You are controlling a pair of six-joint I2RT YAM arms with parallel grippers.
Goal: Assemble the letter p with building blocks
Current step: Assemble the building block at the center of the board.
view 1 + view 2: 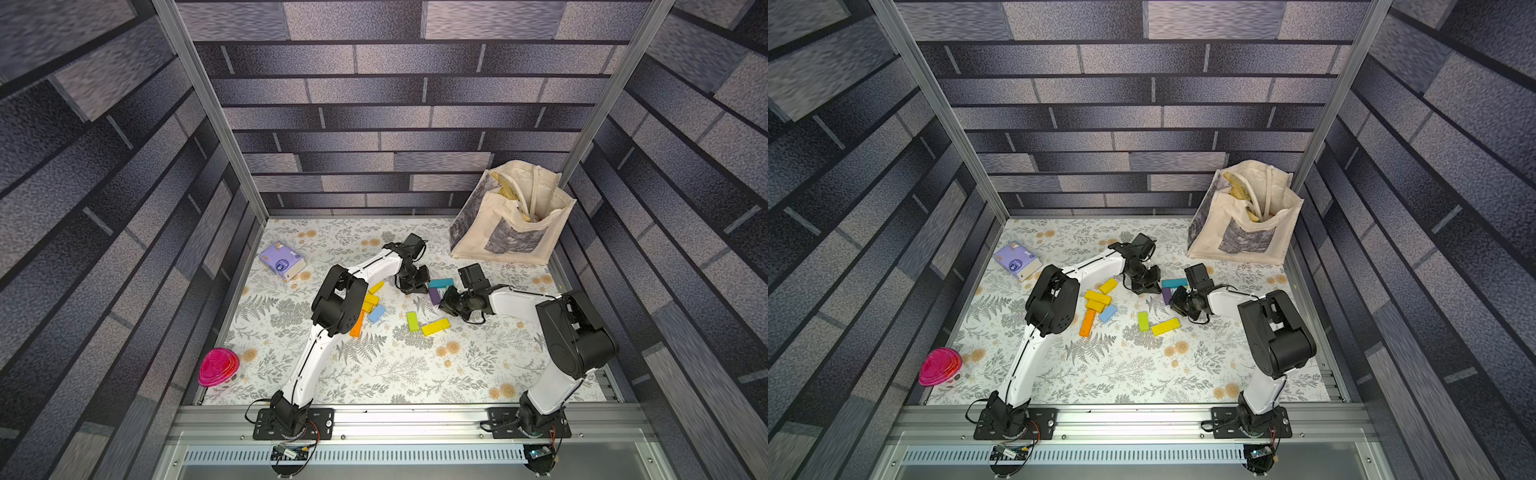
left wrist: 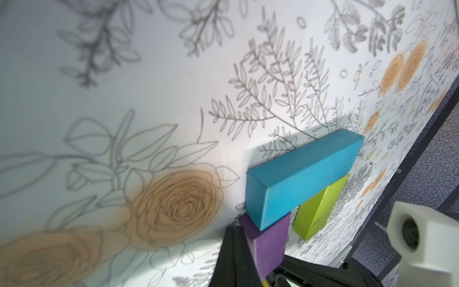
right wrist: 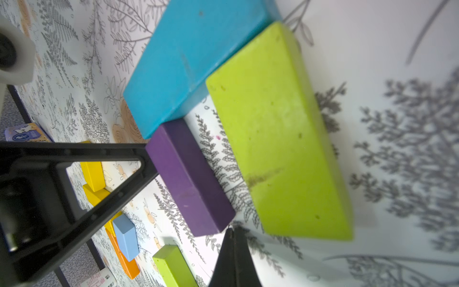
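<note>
In both top views the right arm's black gripper [image 1: 442, 305] covered part of the short purple block [image 1: 434, 296] and all of the wide lime-green block [image 3: 278, 134], and in a top view the left arm's black elbow [image 1: 338, 305] hid one end of the long orange block [image 1: 357, 328]. In the right wrist view the long teal block [image 3: 193, 59] and a narrow lime-green block [image 3: 173, 266] were cut off by the picture's edges, and a black gripper hid the lower part of the purple tissue packet.
</note>
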